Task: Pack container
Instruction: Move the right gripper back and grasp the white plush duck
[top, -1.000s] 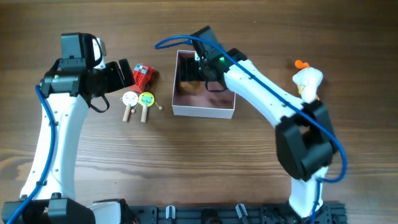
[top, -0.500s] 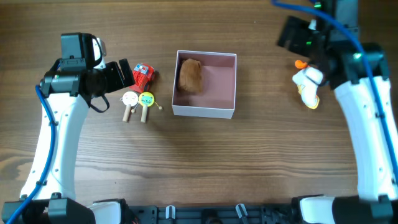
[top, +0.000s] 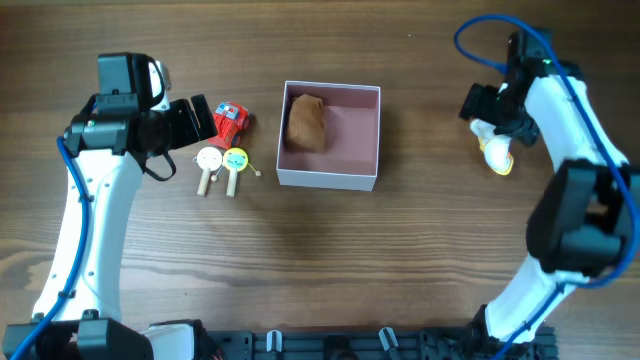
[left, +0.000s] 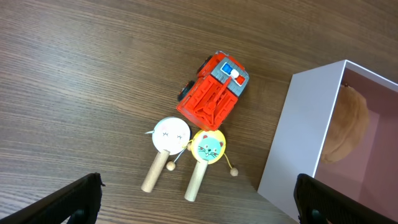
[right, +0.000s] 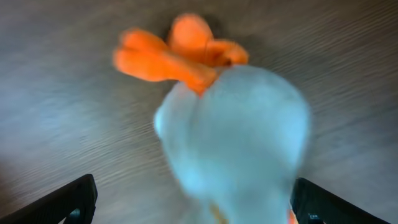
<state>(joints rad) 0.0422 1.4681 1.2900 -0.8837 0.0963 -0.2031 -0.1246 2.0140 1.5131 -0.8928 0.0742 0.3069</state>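
The container (top: 328, 179), a square white box with a pink inside, stands mid-table and holds a brown plush toy (top: 306, 122) at its left side. My right gripper (top: 489, 118) is open, right over a white plush duck (top: 497, 150) with orange parts at the right. In the right wrist view the duck (right: 242, 124) is blurred and fills the space between the open fingers (right: 193, 202). My left gripper (top: 197, 122) is open and empty, hovering left of a red toy truck (top: 230, 120). The left wrist view shows the truck (left: 214, 93) and the container's wall (left: 305, 143).
Two small wooden-handled rattle drums lie left of the container, one white (top: 208, 162) and one yellow with a cat face (top: 235, 162). They also show in the left wrist view, white (left: 170, 134) and yellow (left: 207, 147). Wooden tabletop all around.
My right arm left the container, with the brown toy now lying in it, and swung right to the white duck. The left arm has not moved.
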